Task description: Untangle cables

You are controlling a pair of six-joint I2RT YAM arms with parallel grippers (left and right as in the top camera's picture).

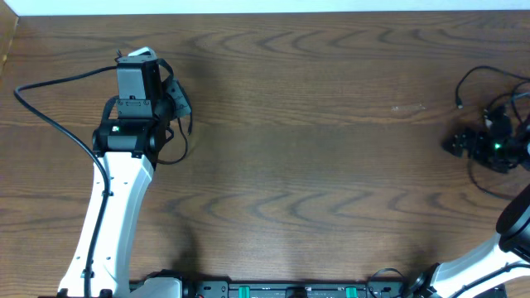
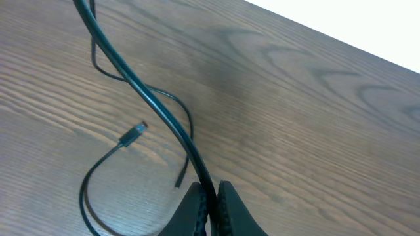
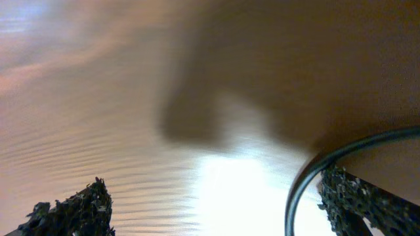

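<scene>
- The black cord is thin, light and limp. I judge it will sag and drag along anything looped over it, so slow pulls look safer than jerks.
- It sits at about 10 o'clock on the worktop. A thinner cord ending in a small plug loops on the wood beside it, toward 8 o'clock in the left wrist view.
- The best hold, in my judgement, is on the cord body a little back from an end. The plug itself is small and hard and would likely slip out.
- The left pincer is clenched on the black cord, which runs from between its fingers toward 11 o'clock.
- A second cord lies at 3 o'clock on the worktop, well apart from the first group.
- The right pincer is there, released, with its jaws wide and grasping nothing. A curved dark cord passes just beside its right finger; I cannot tell whether they touch.
</scene>
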